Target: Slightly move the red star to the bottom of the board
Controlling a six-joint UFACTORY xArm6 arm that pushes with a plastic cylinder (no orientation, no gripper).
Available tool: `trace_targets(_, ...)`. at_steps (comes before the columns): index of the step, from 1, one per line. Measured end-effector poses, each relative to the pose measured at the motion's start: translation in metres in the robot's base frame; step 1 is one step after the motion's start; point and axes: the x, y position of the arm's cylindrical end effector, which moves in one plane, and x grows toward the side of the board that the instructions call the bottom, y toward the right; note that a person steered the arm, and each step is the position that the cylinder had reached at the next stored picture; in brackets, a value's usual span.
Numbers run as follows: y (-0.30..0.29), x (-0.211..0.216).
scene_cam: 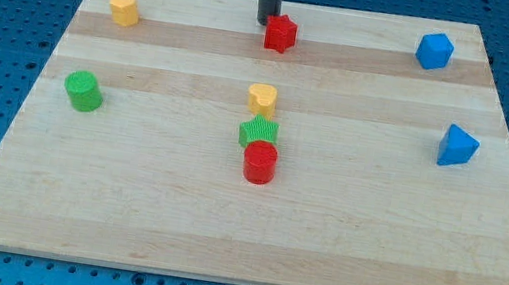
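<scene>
The red star [281, 33] lies near the view's top, at the middle of the wooden board [124, 204]. My tip [267, 21] is at the star's upper left, touching or almost touching it. The dark rod rises from there out of the view's top.
A yellow heart [262, 97], a green star [259, 131] and a red cylinder [260, 162] form a column below the red star. A yellow block [125, 8] is at top left, a green cylinder [83, 91] at left. A blue block [435, 51] and a blue triangle [456, 146] are at right.
</scene>
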Motion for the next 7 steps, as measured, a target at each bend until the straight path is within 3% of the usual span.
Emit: trace_targets(7,0.002,0.016)
